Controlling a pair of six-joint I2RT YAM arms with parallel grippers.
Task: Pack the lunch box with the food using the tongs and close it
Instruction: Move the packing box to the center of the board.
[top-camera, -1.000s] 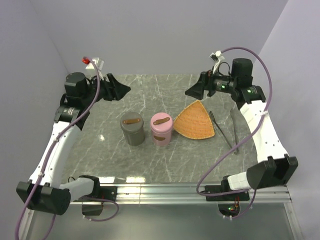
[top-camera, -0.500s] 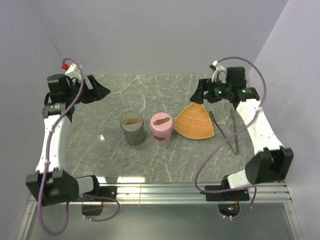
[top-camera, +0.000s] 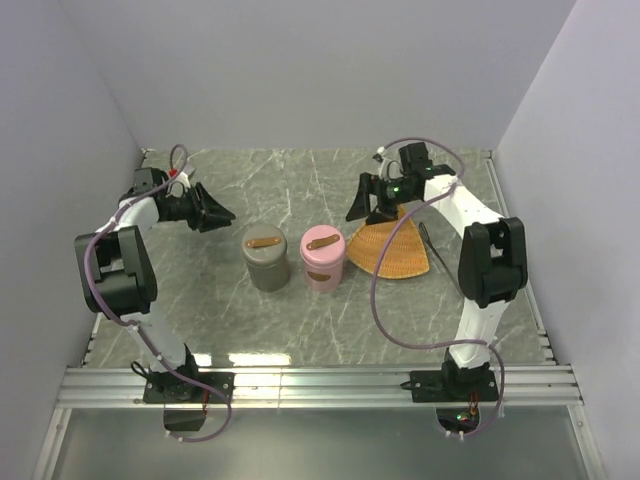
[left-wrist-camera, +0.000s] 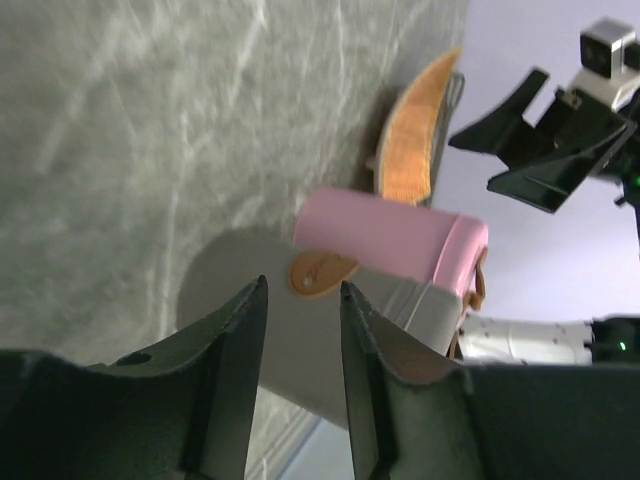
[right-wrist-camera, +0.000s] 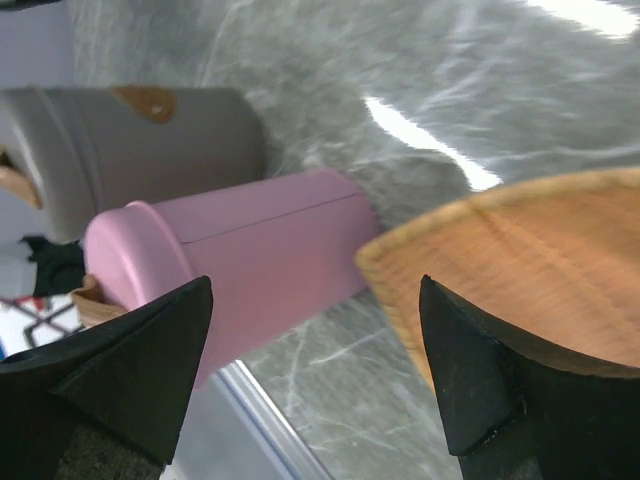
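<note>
Hanging over the far-left part of the counter (top-camera: 300, 190), the L pincer (left-wrist-camera: 302, 290) points toward the grey canister (top-camera: 265, 262); its fingers stand a little apart w/ nothing btw them. The R pincer (right-wrist-camera: 315, 290) sits by the far tip of the orange woven tray (top-camera: 395, 250), fingers spread wide, gripping nothing. Grey canister & pink canister (top-camera: 323, 262) stand upright side by side mid-counter, close together; can't tell if they touch. Both have lids on, each w/ a tan strap on top. The tray lies just R of the pink canister. The tongs (top-camera: 433, 250) lie flat on the counter just beside the tray's R edge, partly hidden by the R arm, w/ neither pincer touching them. The R wrist view shows the pink canister near the tray's rim, grey one behind it
</note>
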